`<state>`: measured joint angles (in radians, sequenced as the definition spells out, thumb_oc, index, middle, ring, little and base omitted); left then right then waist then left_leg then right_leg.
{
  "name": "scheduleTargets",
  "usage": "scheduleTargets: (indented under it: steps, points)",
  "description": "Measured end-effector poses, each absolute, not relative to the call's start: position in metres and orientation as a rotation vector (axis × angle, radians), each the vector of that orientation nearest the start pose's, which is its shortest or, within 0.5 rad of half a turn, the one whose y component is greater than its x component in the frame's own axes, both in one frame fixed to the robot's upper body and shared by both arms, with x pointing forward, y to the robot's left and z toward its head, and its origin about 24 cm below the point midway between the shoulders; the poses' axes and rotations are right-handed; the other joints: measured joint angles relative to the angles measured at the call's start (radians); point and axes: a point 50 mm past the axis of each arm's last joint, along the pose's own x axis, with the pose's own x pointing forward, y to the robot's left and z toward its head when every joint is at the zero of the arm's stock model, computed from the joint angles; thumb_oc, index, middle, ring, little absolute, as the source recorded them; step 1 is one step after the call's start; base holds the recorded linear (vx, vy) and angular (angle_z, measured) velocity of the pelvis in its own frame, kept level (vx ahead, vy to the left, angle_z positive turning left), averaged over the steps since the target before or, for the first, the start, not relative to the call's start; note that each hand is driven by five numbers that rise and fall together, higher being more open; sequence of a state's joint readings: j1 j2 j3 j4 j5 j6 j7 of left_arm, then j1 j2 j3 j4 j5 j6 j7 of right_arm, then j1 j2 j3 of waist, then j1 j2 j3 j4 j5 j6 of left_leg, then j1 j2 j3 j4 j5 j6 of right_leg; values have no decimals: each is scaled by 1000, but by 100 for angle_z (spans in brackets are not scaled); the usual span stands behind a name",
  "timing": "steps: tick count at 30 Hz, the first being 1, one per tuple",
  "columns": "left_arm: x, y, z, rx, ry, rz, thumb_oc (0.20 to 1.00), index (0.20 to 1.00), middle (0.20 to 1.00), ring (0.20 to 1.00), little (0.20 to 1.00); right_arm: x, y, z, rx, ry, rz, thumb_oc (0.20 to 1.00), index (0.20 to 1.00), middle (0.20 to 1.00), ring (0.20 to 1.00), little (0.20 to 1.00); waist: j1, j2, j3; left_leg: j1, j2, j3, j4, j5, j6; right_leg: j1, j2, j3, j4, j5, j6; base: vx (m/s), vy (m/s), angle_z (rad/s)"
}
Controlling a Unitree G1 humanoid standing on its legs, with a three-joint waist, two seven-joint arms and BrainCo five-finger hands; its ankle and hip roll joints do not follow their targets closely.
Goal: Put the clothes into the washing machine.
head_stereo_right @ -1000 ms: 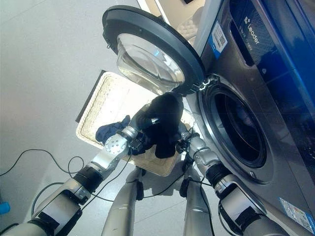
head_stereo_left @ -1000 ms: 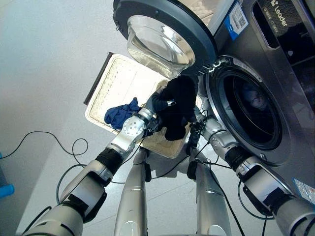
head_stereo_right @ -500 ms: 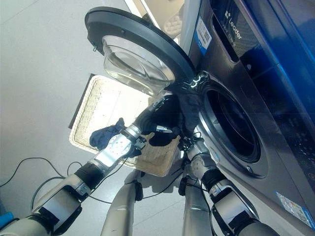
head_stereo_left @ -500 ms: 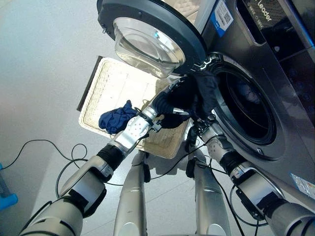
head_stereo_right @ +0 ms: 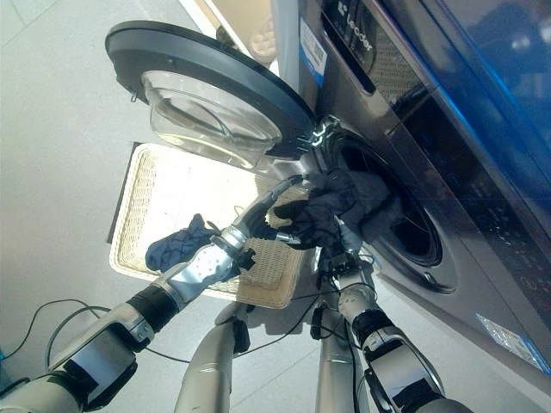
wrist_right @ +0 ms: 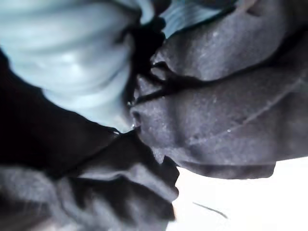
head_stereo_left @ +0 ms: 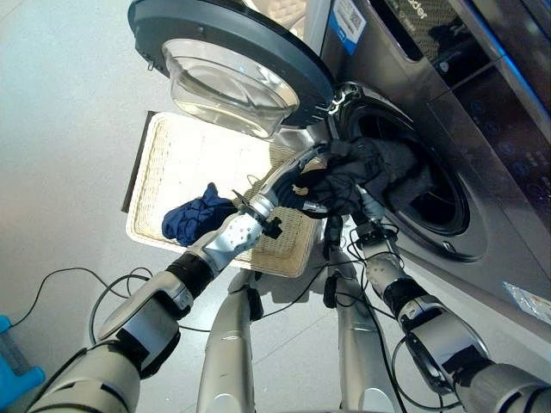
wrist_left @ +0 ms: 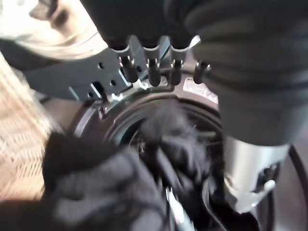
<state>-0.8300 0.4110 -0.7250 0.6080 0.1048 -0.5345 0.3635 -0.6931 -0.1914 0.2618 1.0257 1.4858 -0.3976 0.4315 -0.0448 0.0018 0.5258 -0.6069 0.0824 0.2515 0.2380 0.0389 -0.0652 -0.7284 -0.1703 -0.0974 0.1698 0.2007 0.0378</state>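
The washing machine (head_stereo_left: 482, 172) sits at about 2 o'clock in the head views, with its round door (head_stereo_left: 225, 52) swung wide open toward 11 o'clock. A dark garment (head_stereo_left: 370, 172) is bunched right at the drum opening (head_stereo_left: 430, 194), partly hanging over the lower rim and partly pushed inside.

Both arms reach up to it from 6 o'clock. The left robot hand (head_stereo_left: 297, 176) comes in from 8 o'clock and is up against the garment at the rim. Its wrist view shows its fingers (wrist_left: 153, 72) sticking out straight and relaxed toward the door hinge, with black cloth piled up below them. The right robot hand (head_stereo_left: 366, 206) is buried under the same cloth; can't tell whether its fingers are wide or closed, since its wrist view is just folds of dark fabric.

Down on the floor (head_stereo_left: 60, 129) at 9 o'clock there's a flat wicker basket (head_stereo_left: 176, 163) with a crumpled blue garment (head_stereo_left: 194, 219) lying in it.
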Motion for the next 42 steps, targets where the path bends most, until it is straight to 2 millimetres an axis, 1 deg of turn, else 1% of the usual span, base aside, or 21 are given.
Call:
scheduleTargets:
  steps: [1,5,6,9,11,13,14,15,16,18,21,22,23,25,27,28,31,34,38,41,42]
  points:
    - [346,76,148,656,-732,-361,1000,1000,1000,1000,1000,357,-168,45,1011,-171,63,200,200,200,200,200,0,8,-2,6,0,9,-1,-3,0,1,1,7,0,0,1,14,68,-12]
    - [346,81,152,583,-767,-229,1000,1000,1000,1000,1000,356,-174,44,1098,-201,15,200,200,200,200,200,-1,39,1,12,1,13,-4,-2,0,4,2,10,1,-2,4,6,10,-3]
    - [347,85,153,535,-764,-167,1000,1000,1000,1000,1000,356,-176,43,1129,-212,-7,200,200,200,200,200,0,45,0,15,1,15,-5,-2,0,6,2,12,1,0,1,0,0,0]
    - [348,94,151,439,-763,-33,1000,1000,1000,1000,1000,357,-179,43,1188,-241,-41,200,200,200,200,200,3,53,0,16,1,15,-6,-2,0,6,2,12,1,-3,5,0,0,0]
    - [346,110,147,301,-735,144,1000,1000,1000,1000,1000,357,-183,43,1273,-276,-93,200,200,200,200,200,5,55,0,17,2,14,-7,-2,0,7,3,12,1,-3,5,-5,-50,1]
    - [346,121,142,225,-711,247,1000,1000,1000,1000,1000,359,-188,45,1338,-307,-138,200,200,200,200,200,7,55,1,16,2,11,-6,-2,0,8,2,9,1,-3,4,-17,-72,5]
    - [345,131,137,170,-678,328,1000,1000,1000,1000,1000,361,-192,49,1386,-340,-165,200,200,200,200,200,10,55,1,12,2,5,-7,-2,0,8,1,3,1,-4,5,-21,-130,9]
    - [344,135,134,153,-666,357,1000,1000,1000,1000,1000,363,-195,52,1414,-361,-183,200,200,200,200,200,12,55,1,9,2,0,-6,-1,0,8,1,-1,1,-4,4,-33,-117,10]
    - [343,137,132,146,-661,369,1000,1000,1000,1000,1000,364,-197,54,1424,-371,-188,200,200,200,200,200,12,56,0,6,3,-4,-4,-1,0,8,1,-4,1,-4,4,-12,-95,14]
    - [343,139,133,129,-661,384,1000,1000,1000,1000,1000,371,-205,67,1426,-381,-218,200,200,200,200,200,13,58,1,-17,1,-22,1,3,-2,0,-5,-25,1,-5,3,-1,-81,22]
    - [344,138,135,130,-669,363,1000,1000,1000,1000,1000,376,-219,79,1372,-382,-253,200,200,200,200,200,29,58,1,-35,-1,-35,3,7,-1,-10,-8,-35,1,-5,2,-2,-61,11]
    - [344,137,136,134,-670,351,1000,1000,1000,1000,1000,376,-226,83,1344,-387,-272,200,200,200,200,200,37,59,1,-38,-1,-37,3,8,-1,-12,-8,-37,1,-5,2,-5,-73,9]
    - [345,140,138,148,-673,334,1000,1000,1000,1000,1000,377,-238,90,1287,-395,-305,200,200,200,200,200,41,60,2,-46,0,-46,4,10,2,-12,-9,-47,1,-5,2,-5,-69,11]
    - [346,144,140,152,-671,324,1000,1000,1000,1000,1000,378,-246,98,1222,-395,-338,200,200,200,200,200,46,60,2,-55,-1,-56,5,11,1,-14,-9,-56,0,-5,1,-3,-45,12]
    - [349,145,147,170,-679,292,1000,1000,1000,1000,1000,377,-269,116,1073,-421,-419,200,200,200,200,200,59,60,2,-78,0,-63,10,12,1,-31,-10,-63,1,-3,-2,1,-41,8]
    - [350,147,150,179,-683,278,1000,1000,1000,1000,1000,377,-278,126,1051,-434,-455,200,200,200,200,200,61,60,2,-87,0,-67,13,12,1,-37,-10,-67,0,-2,-3,5,-45,6]
    - [349,150,155,213,-700,234,1000,1000,1000,1000,1000,375,-294,143,1071,-494,-568,200,200,200,200,200,62,60,3,-103,0,-80,22,11,1,-41,-10,-77,0,-2,-4,8,-14,7]
    - [348,149,160,203,-701,223,1000,1000,1000,1000,1000,370,-304,157,1119,-571,-679,200,200,200,200,200,63,60,3,-108,-1,-83,22,11,1,-43,-11,-78,-1,-2,-4,4,-2,2]
    - [346,142,162,191,-697,202,1000,1000,1000,1000,1000,362,-316,168,1171,-642,-808,200,200,200,200,200,62,60,4,-114,0,-87,30,11,1,-43,-11,-80,0,-2,-4,0,0,0]
    - [343,139,159,185,-694,185,1000,1000,1000,1000,1000,353,-332,176,1167,-697,-897,200,200,200,200,200,62,60,4,-121,0,-91,35,11,1,-47,-11,-81,0,-3,-2,4,2,1]
    - [342,139,159,184,-694,185,1000,1000,1000,1000,1000,352,-333,178,1165,-707,-906,200,200,200,200,200,62,61,4,-122,0,-91,35,11,1,-47,-11,-81,0,-5,0,0,0,0]
